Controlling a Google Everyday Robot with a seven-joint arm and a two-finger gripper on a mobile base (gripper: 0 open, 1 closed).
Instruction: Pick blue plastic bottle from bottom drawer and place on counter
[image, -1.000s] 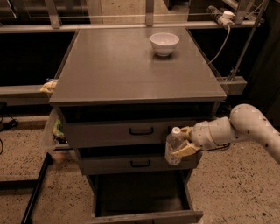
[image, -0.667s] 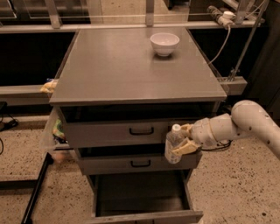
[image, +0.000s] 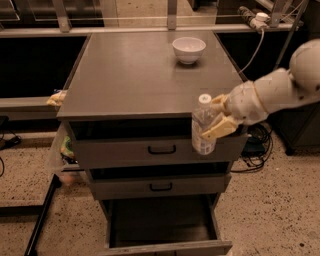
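At right centre of the frame, the gripper (image: 215, 117) had its jaws pinching the blue plastic bottle (image: 202, 131) from its right side. The bottle hung upright before the top drawer's (image: 125, 150) right end, cap level with the tabletop's (image: 135, 75) front edge. The bottom drawer (image: 160, 227) stood open below.

One camera looked down from the front, at middle range, taking in counter (image: 135, 75) to bottom drawer (image: 160, 225); the gripper (image: 215, 117), clasping the bottle (image: 202, 131), hung at frame right.

Gripper (image: 214, 119) with blue plastic bottle (image: 199, 120) at front right of counter (image: 130, 75).
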